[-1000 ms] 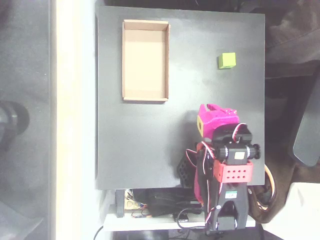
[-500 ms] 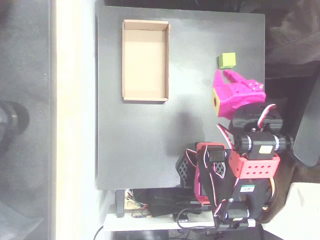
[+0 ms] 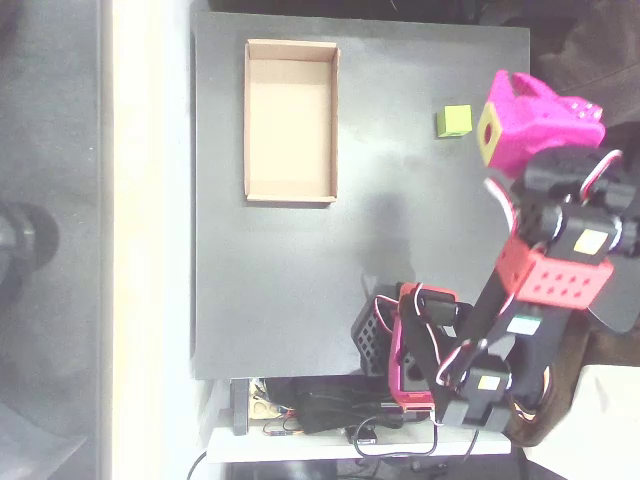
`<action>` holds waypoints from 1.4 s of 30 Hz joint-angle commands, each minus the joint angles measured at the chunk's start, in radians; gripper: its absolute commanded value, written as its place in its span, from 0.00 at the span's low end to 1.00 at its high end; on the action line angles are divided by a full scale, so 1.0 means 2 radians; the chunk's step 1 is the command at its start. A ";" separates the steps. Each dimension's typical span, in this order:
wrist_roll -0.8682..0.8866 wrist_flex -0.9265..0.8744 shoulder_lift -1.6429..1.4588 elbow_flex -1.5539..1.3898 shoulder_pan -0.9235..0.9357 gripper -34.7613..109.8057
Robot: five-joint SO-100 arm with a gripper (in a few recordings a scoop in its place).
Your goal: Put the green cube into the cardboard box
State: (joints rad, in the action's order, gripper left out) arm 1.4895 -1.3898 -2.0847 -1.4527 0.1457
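Jaw opening cannot be told from the overhead view; nothing is seen held by the gripper [image 3: 510, 92], poised just right of the cube [image 3: 454, 121]. Cube rests on the table [image 3: 400, 250], well apart from the empty box [image 3: 290, 120]. Grasp, carry and drop all remain undone.

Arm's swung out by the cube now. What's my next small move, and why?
Probably shift the gripper left in the overhead view and lower it over the green cube. The cube sits untouched on the table, just left of the gripper, far from the empty box. I can't tell whether the jaws are open.
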 commanded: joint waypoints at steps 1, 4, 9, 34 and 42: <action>0.002 0.001 0.035 0.039 0.031 0.27; 0.002 0.001 0.073 0.063 0.044 0.27; 0.002 0.001 0.119 0.094 0.050 0.28; 0.002 0.001 0.313 0.087 0.015 0.49; 0.002 0.001 0.364 0.087 -0.009 0.50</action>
State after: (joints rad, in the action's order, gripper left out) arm 1.4895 -1.3898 -1.3576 -1.2977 0.1381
